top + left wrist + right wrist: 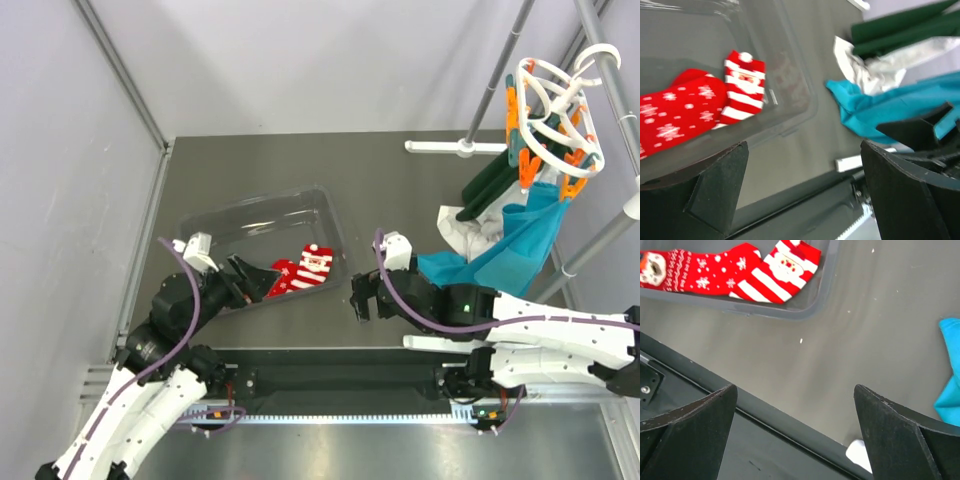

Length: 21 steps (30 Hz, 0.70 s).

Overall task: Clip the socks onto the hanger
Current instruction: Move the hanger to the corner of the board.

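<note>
Clear bin (250,215); teal cloth (520,240), apparently hanging

The red Christmas socks (299,272) lie in the clear plastic tray (250,222) at left; the white round clip hanger (556,108) hangs behind, at right.

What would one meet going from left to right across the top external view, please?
left gripper → snowflake sock → Santa sock → right gripper → hanger
</note>
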Motion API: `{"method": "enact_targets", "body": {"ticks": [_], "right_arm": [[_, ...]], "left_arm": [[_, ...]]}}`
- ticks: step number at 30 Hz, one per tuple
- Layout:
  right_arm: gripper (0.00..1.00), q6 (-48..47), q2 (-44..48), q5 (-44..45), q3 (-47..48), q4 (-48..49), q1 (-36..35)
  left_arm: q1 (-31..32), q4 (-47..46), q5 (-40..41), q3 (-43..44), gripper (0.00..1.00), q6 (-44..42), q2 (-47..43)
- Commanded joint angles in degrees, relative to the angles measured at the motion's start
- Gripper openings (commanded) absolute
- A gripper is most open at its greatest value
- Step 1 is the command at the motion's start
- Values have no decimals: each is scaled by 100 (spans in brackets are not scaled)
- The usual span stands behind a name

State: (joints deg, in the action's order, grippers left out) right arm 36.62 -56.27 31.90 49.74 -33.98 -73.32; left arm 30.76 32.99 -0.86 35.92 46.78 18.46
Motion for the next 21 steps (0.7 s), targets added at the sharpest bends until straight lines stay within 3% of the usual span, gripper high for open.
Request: {"method": "enact_targets", "body": {"ticks": [1,7,12,17,21], "right_arm": [[100,-84,-103,45,527,-311,37],[100,-366,133,-623,888,-110,37],[100,-699,476,-922,1275,84,-94],[100,-1017,267,198,2179,-564,-945],[98,-692,353,1053,2366,-1312,-1026]], "left_arm": [[-18,-1204,-914,143,97,-13,237],[-18,-3840,-2029,125,90,762,1071],[-18,-4581,-2462,424,83,963,2037],[17,-5189,-2804,758,82,1201,2644],[342,-5294,-2709,943,80,1167,3093]]}}
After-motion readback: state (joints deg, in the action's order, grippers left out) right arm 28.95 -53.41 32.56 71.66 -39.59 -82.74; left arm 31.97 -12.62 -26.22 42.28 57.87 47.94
